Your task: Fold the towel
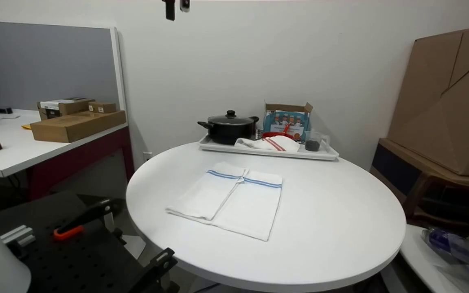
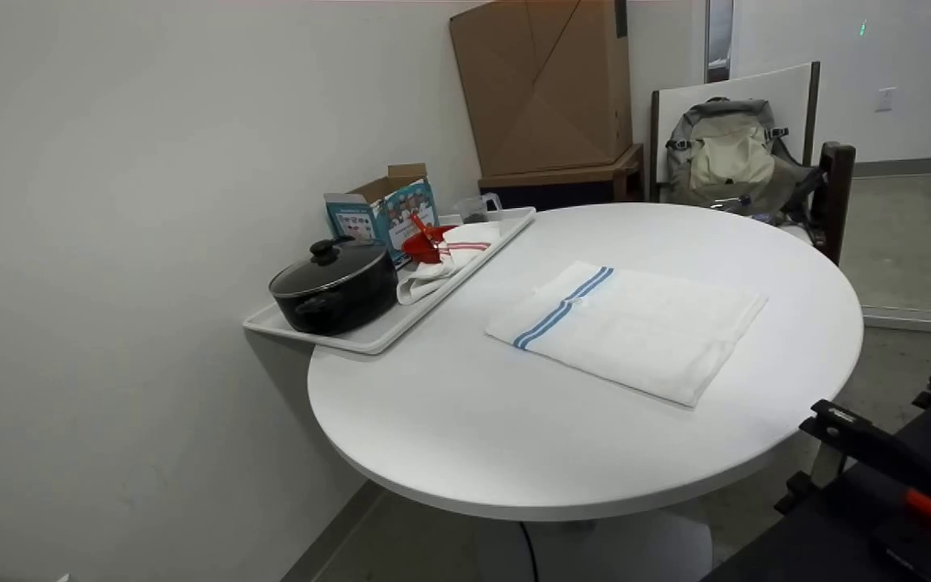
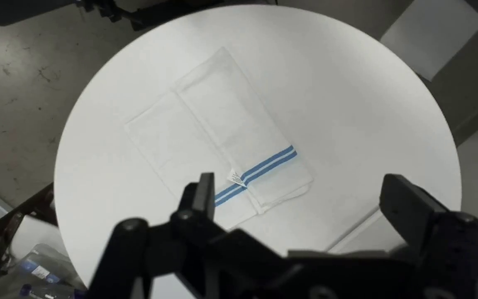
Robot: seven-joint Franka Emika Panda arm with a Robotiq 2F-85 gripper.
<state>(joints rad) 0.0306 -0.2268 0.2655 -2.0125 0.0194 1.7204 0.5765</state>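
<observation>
The white towel with two blue stripes lies flat on the round table in both exterior views (image 1: 242,207) (image 2: 635,331) and in the wrist view (image 3: 230,116). One side panel is folded over, and its edge runs along the towel's middle. A small white tag (image 3: 236,177) sits at that edge by the stripes. The layers at the striped end do not line up exactly. My gripper (image 3: 299,176) is open and empty, high above the table. Its fingertips (image 1: 177,10) show at the top of an exterior view. In the wrist view the left finger hides part of the towel.
A white tray (image 1: 218,145) at the table's wall side holds a black pot (image 1: 231,129), a red-striped towel (image 1: 277,143), a red bowl (image 2: 425,245), a clear cup (image 1: 312,140) and a blue box (image 2: 409,212). Black clamps (image 1: 159,264) stand near the table's edge.
</observation>
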